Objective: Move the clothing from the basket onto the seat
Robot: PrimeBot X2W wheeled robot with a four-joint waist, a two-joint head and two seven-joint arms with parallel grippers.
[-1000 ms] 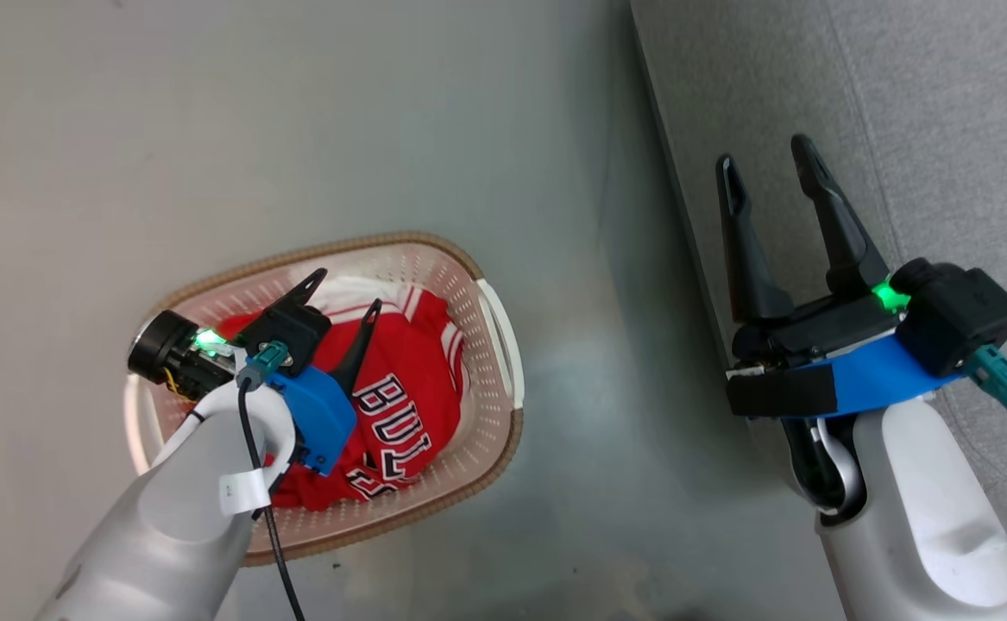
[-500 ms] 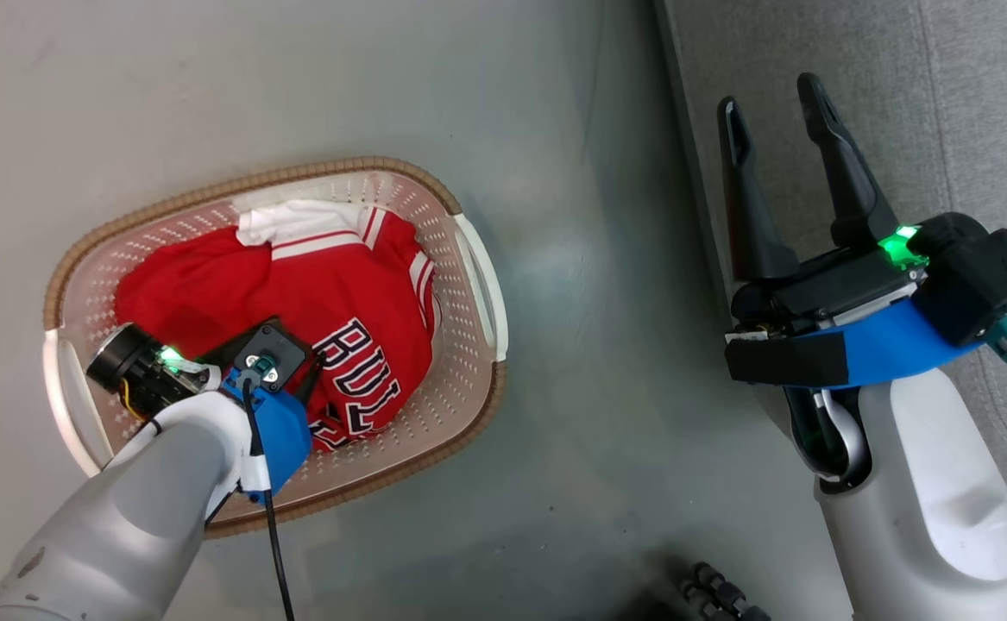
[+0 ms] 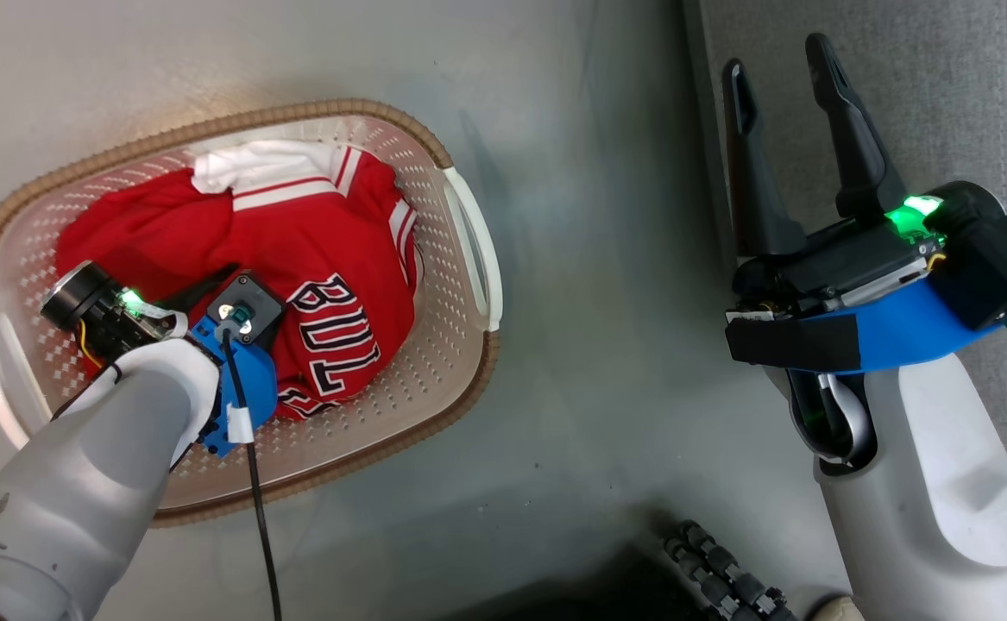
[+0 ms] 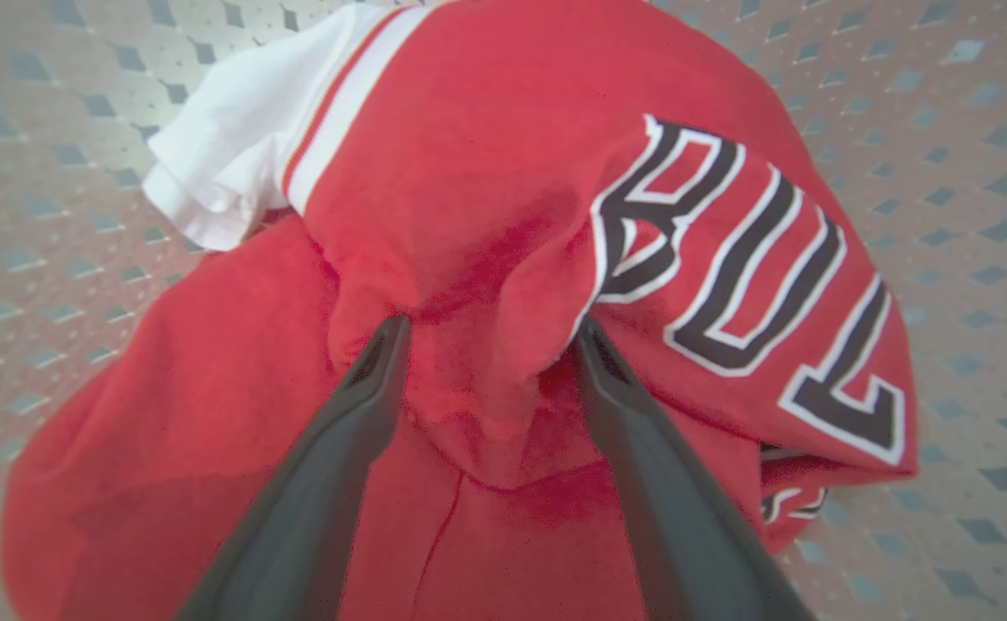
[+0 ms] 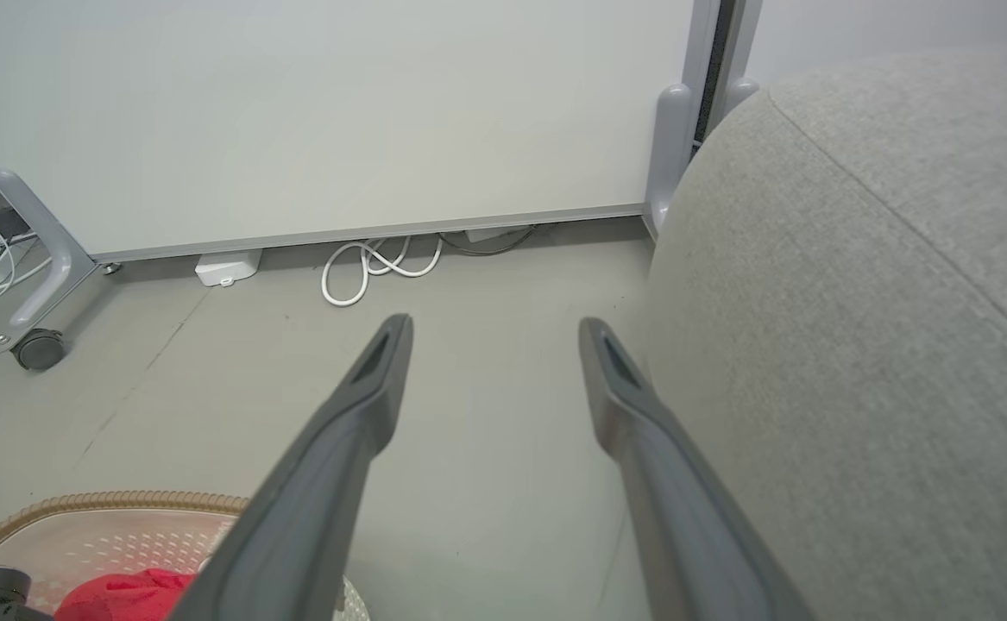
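Down in the oval cream-white perforated plastic basket (image 3: 468,259) with its brown woven-look rim, the red jersey (image 3: 330,259) with dark white-edged lettering lies heaped over a plain red garment (image 3: 132,228). Bare perforated wall shows along the basket's right and near sides. The left hand (image 4: 486,332) stands wide, both fingertips pressed into the cloth, a red fold bulging between them unpinched. A strip of bare grey floor (image 3: 607,328) separates the basket's right handle from the rounded left edge of the large grey fabric sofa cushion (image 3: 943,86). The right hand (image 3: 777,59) hangs wide and empty above that edge, touching nothing, with open floor beyond it up to a white wall panel (image 5: 339,112).
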